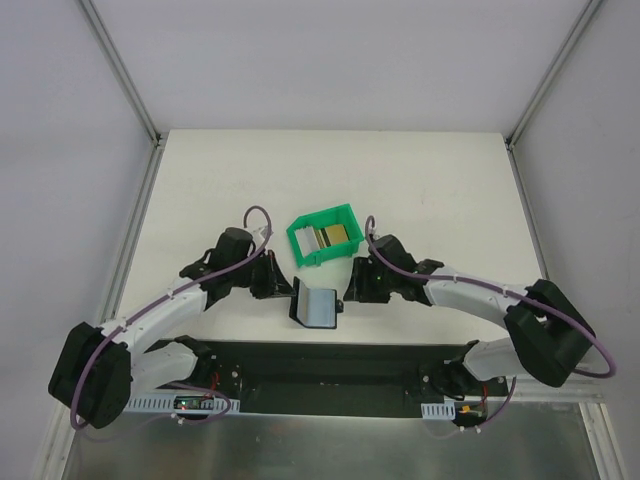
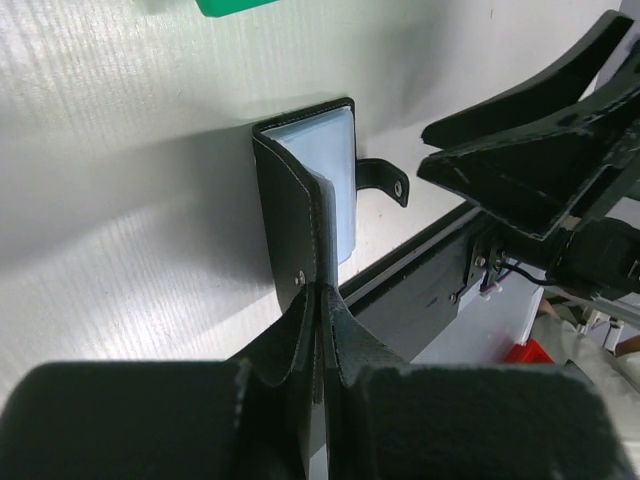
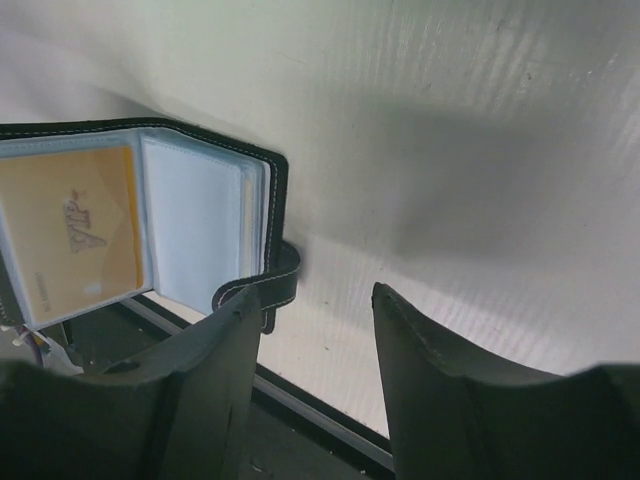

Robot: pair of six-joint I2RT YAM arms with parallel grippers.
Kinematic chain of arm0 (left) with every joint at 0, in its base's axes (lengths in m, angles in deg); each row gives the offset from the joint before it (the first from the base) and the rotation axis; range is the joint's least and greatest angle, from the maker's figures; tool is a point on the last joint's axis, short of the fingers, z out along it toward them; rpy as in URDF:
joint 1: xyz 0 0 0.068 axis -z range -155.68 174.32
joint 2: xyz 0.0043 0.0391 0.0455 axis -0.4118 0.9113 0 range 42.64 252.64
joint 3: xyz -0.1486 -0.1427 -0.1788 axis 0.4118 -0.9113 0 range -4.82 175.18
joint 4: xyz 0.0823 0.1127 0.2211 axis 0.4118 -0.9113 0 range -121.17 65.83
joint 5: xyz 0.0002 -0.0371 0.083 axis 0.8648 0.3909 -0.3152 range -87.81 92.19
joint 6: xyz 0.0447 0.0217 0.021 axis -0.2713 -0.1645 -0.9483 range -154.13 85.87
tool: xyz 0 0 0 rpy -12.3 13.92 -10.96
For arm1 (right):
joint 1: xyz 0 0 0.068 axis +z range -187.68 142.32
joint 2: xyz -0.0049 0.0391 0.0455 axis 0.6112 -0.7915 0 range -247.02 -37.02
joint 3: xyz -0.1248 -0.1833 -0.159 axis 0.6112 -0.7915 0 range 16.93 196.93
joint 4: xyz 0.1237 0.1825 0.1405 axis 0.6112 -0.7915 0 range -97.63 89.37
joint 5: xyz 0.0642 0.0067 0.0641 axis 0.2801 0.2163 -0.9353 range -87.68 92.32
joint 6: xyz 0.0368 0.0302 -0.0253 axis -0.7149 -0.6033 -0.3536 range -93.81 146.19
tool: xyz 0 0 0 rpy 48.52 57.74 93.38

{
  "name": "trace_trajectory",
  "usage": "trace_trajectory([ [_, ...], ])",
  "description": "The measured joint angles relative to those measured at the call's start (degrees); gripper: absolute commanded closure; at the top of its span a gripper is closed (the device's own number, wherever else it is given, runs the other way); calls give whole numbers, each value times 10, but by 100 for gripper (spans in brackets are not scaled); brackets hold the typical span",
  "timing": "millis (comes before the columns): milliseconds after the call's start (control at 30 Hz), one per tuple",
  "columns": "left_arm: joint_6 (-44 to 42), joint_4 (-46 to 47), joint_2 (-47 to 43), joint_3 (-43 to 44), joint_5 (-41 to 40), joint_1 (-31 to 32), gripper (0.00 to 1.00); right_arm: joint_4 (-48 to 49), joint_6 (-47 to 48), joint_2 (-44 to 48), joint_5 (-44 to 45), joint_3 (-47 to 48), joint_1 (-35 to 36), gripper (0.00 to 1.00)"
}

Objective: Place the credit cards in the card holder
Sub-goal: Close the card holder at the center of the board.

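Observation:
The black card holder stands open at the table's front edge, bluish-grey sleeves showing. My left gripper is shut on its left cover flap; in the left wrist view the fingertips pinch the black leather cover. My right gripper is open and empty just right of the holder. In the right wrist view its left finger is beside the holder's tab. A gold card sits in one sleeve of the holder. More cards, gold and striped, lie in the green bin.
The green open-fronted bin stands just behind the holder; its edge shows in the left wrist view. The black base rail runs along the table's front edge directly below the holder. The right gripper's fingers also show in the left wrist view.

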Motion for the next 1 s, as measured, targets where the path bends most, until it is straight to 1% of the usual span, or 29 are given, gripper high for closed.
trace_trajectory([
  [167,-9,-9,52,29,13,10,100,21,-23,-58,-4,1,22,52],
  [300,-16,-11,90,60,12,40,100,43,-39,-75,-6,9,40,53],
  [467,-17,-11,130,90,4,80,100,64,-56,-77,-1,7,50,52],
  [500,-17,-11,136,93,2,84,97,66,-58,-75,3,5,50,52],
  [600,-17,-11,157,105,-4,96,97,62,-63,-54,30,-7,50,50],
  [633,-17,-11,164,108,-4,100,96,59,-64,-44,39,-11,50,50],
  [800,-15,-9,190,116,-15,115,77,49,-56,14,64,-23,50,46],
  [933,-17,-13,197,122,-17,119,66,48,-23,12,52,-21,56,44],
  [1000,-18,-14,197,127,-16,122,57,41,1,6,50,-16,67,43],
])
